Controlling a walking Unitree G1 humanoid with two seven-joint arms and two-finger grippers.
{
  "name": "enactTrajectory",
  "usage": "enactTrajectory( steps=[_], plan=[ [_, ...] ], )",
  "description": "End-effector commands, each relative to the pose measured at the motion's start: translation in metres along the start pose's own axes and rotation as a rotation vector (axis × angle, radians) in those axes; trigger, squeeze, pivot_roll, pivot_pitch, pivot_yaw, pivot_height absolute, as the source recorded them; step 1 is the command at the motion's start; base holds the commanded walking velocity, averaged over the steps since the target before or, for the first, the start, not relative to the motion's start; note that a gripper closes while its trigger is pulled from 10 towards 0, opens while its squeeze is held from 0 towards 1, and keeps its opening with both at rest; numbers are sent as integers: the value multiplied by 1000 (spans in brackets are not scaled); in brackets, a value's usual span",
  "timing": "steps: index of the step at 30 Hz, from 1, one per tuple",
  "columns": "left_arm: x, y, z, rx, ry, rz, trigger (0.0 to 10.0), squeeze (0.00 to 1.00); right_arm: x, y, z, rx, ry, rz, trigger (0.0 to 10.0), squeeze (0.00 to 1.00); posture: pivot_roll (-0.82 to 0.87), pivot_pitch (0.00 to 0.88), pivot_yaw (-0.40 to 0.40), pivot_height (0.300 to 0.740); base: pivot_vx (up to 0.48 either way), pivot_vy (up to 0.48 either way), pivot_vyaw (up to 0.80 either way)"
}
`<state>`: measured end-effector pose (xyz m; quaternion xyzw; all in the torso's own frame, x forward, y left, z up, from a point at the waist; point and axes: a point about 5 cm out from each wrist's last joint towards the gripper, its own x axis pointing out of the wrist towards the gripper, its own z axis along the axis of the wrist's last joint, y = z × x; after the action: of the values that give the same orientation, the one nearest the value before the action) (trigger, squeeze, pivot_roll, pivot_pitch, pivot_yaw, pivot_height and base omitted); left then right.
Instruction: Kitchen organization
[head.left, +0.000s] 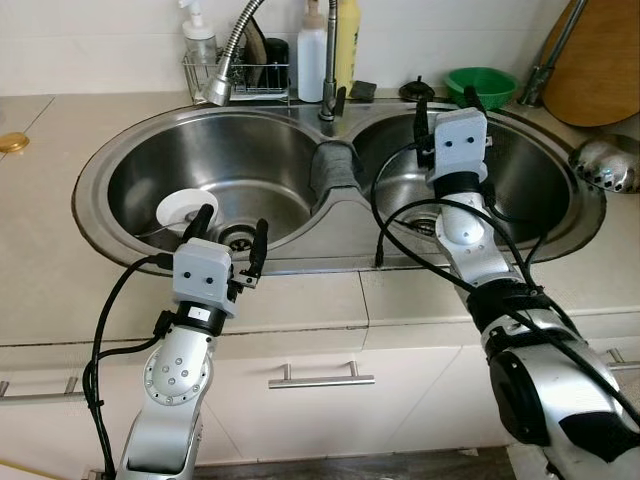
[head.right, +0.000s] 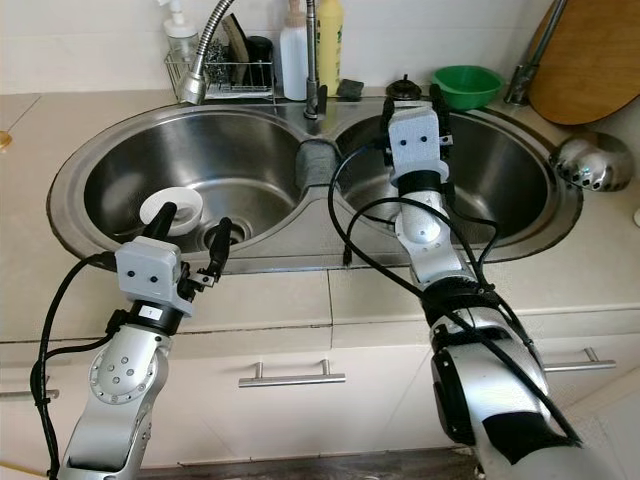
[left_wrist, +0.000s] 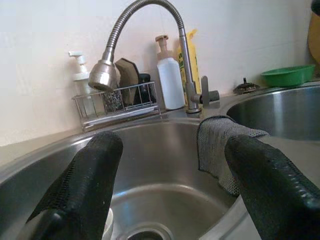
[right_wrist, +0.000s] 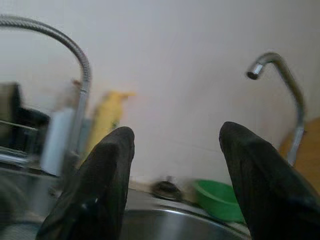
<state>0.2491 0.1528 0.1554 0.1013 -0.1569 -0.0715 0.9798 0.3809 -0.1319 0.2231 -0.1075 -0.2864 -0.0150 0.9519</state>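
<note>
A double steel sink (head.left: 120, 150) lies before me. A small white dish (head.left: 180, 208) rests in its left basin beside the drain (head.left: 238, 238). My left gripper (head.left: 230, 232) hovers open over the front rim of that basin, just right of the dish, nothing between its fingers (left_wrist: 85, 185). A grey cloth (head.left: 335, 170) drapes over the divider between the basins. My right gripper (head.left: 445, 100) is raised over the right basin, open and empty, facing the back wall. A green bowl (head.left: 482, 84) sits on the counter behind the right basin.
A flexible tap (head.left: 228, 62) arcs over the left basin. A wire rack (head.left: 245, 80) with bottles and a soap dispenser (head.left: 198, 40) stands at the back. A wooden board (head.left: 600, 60) leans at the back right, with a steel strainer (head.left: 605, 162) on the right counter. Drawer handles (head.left: 320, 378) run below.
</note>
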Motion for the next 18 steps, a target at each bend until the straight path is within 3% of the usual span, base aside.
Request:
enactTrajectory(
  steps=[1,4,5,6,9,12,18],
  plan=[
    [-1,0,0,3,9,-4,10000,0,-3,0,2,44,3,11,10000,1000,80,40,-24,740,0,0,0],
    [-1,-1,-1,6,20,-3,10000,0,-9,2,6,50,-14,48,10000,1000,76,43,-23,740,0,0,0],
    [-1,-1,-1,4,25,0,10000,0,-11,2,7,57,-11,53,10000,149,73,44,-24,740,0,0,0],
    [-1,0,-1,2,28,4,10000,0,-16,0,14,93,-7,63,10000,0,62,47,-24,740,0,0,0],
    [0,3,3,4,-3,26,10000,0,-24,0,22,98,-17,79,10000,0,55,45,-23,740,0,0,0],
    [3,12,9,10,-34,75,10000,0,-38,0,19,112,47,112,10000,0,56,37,-25,740,0,0,0],
    [1,9,9,15,-37,60,10000,0,-61,1,18,126,105,169,10000,0,54,34,-26,740,0,0,0]
  ],
)
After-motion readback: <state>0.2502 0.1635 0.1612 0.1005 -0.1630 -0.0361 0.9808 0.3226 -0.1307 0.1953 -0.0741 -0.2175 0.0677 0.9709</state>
